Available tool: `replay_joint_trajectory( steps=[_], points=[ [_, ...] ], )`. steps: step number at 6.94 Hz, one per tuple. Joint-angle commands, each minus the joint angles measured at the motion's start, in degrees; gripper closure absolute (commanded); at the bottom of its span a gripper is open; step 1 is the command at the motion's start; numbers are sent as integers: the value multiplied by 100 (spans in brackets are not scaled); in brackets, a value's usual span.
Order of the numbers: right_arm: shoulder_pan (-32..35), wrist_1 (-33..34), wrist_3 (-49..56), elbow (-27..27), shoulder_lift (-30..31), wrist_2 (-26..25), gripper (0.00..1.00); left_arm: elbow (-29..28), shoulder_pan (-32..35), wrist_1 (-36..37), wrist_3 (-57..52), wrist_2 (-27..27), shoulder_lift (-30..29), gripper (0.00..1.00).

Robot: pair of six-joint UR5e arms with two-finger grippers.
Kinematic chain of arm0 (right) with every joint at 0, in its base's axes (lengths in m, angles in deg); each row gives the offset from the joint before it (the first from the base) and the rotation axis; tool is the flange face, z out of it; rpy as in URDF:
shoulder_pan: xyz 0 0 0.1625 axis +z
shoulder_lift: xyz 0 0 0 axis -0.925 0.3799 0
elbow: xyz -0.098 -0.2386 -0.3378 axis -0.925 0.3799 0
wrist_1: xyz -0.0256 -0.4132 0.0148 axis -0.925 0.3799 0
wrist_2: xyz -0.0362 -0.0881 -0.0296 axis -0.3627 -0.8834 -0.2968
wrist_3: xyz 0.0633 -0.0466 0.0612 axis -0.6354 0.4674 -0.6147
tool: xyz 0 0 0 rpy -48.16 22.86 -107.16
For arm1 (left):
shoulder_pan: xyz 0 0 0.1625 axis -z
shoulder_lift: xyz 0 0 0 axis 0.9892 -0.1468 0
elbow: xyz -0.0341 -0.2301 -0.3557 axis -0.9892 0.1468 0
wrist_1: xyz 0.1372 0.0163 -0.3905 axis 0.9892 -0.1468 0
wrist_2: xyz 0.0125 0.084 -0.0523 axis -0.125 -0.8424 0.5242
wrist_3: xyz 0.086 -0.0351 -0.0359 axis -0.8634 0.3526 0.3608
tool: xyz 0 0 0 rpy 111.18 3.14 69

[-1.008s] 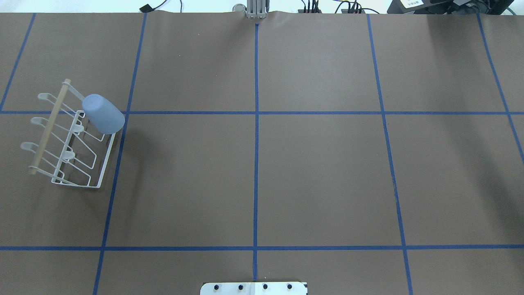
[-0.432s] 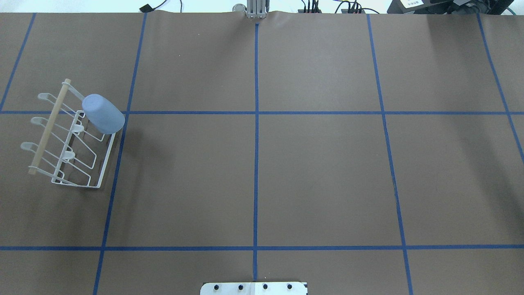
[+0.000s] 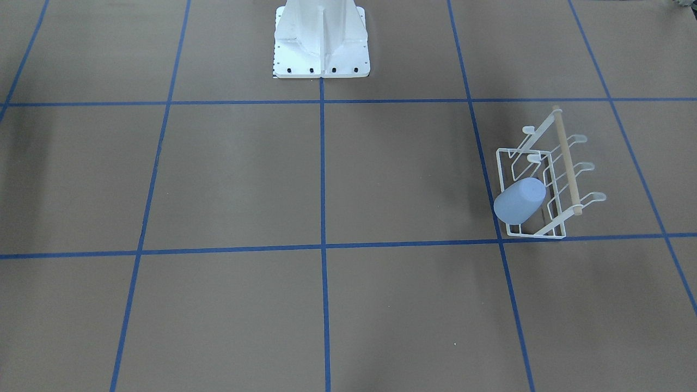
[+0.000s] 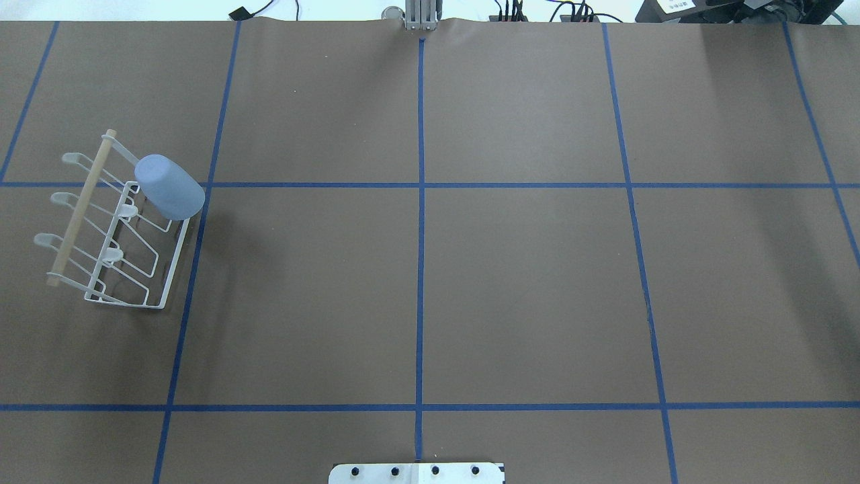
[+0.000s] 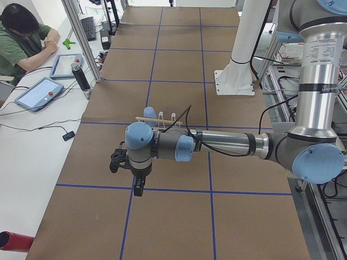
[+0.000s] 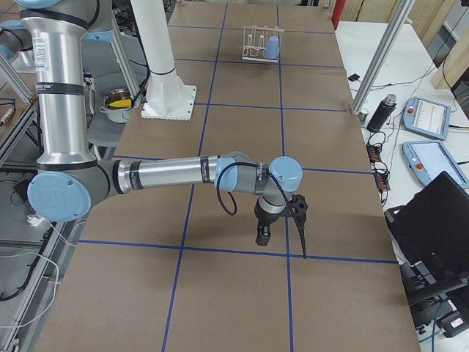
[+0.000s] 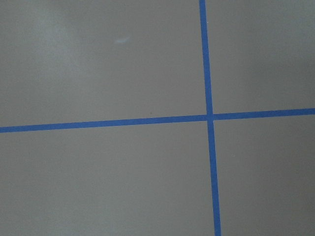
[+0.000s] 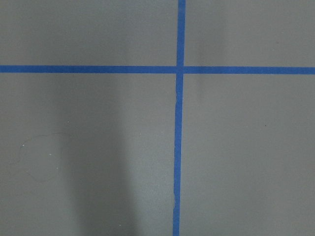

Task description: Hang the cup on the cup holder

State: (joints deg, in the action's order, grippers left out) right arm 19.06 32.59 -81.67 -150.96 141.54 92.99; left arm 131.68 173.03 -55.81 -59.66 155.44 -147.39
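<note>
Seen from across the table, the cup holder (image 3: pixel 550 179) stands on the brown table cover (image 3: pixel 228 174) on the robot's left side, well apart from the white robot base (image 3: pixel 321 38). It is white wire with a rectangular base frame, and a light wooden dowel (image 3: pixel 566 158) runs along its outer side. The cup (image 3: pixel 520 200) is pale blue, matte, tapered and has no handle. It sits mouth down and tilted over a prong at the holder's end farthest from the robot, in the row facing the table's middle.

From overhead, the cup (image 4: pixel 169 187) shows its narrow closed bottom upward and its wider rim slanting down toward the frame. The other prongs of the cup holder (image 4: pixel 117 228) carry nothing, and the dowel (image 4: pixel 80 208) lies on the far-left side.

From the table's left end, the left gripper (image 5: pixel 142 180) hangs over a blue tape line (image 5: pixel 173 189), nearer this camera than the holder. I cannot tell whether its jaws are spread or closed. The cup (image 5: pixel 150 113) peeks out behind the arm. An operator (image 5: pixel 21 38) sits at the side bench.

From the right end, the right gripper (image 6: pixel 299 220) hovers above the cover, again unreadable, and the cup (image 6: pixel 272 48) is far off on the cup holder (image 6: pixel 256 45).

Both wrist cameras show only brown cover and crossing blue tape (image 7: pixel 209 117) (image 8: pixel 179 69).
</note>
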Motion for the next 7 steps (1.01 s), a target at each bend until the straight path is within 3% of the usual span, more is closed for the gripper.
replay_joint_trajectory(
  steps=[1, 7],
  points=[
    [28, 3, -5, -7, -5, -16, 0, -3, -7, 9, 5, 5, -13, 1],
    [116, -6, 30, 1, -6, -16, 0, -11, -7, 18, -13, -12, -22, 1]
  ],
)
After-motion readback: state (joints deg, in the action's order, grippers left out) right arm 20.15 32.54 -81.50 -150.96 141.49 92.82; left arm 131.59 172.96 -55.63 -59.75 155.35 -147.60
